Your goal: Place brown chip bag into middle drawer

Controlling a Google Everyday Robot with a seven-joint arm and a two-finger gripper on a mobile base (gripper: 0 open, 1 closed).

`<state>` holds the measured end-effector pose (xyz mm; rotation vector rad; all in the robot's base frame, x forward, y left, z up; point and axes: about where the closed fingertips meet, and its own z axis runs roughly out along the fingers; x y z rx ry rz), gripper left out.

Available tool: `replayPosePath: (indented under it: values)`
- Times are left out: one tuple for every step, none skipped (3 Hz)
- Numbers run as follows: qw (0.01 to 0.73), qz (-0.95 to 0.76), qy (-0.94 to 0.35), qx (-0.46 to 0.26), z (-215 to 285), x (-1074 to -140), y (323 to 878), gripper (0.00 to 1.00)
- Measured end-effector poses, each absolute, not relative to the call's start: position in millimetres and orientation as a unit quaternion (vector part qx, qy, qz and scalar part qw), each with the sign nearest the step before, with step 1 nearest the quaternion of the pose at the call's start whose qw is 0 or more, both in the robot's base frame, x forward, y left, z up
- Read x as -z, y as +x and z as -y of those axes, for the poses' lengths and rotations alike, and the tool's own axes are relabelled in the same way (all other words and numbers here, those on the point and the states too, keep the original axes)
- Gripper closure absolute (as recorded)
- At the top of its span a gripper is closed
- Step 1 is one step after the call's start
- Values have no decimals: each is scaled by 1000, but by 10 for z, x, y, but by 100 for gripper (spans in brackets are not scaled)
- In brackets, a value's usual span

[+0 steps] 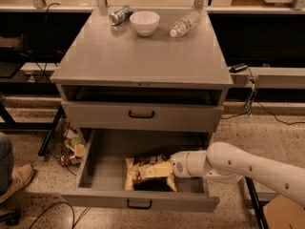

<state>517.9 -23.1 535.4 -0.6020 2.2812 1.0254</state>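
Observation:
The brown chip bag (143, 172) lies on the floor of the open middle drawer (100, 163), near its front, dark brown with tan-yellow ends. The drawer is pulled out, its black handle at the front. My gripper (153, 171) reaches in from the right over the drawer's right side and sits right on top of the bag, with pale fingers (156, 170) across its middle. The white arm (248, 168) extends off to the lower right.
The upper drawer front (141, 114) is closed above. On the cabinet top (138, 56) stand a white bowl (144, 22), a lying can (120, 14) and a lying clear bottle (185, 24). A person's shoe (14, 180) is at the left; clutter (71, 144) sits left of the drawer.

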Motion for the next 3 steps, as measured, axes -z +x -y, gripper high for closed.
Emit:
replayPosePath:
  values:
    - [306,-856,-191,-369,499,-5454,5042,0]
    - [354,-862,-151,-331,1017,-5758,4794,0]
    - [403,-866,-108,-275,1784,-6140,4642,0]
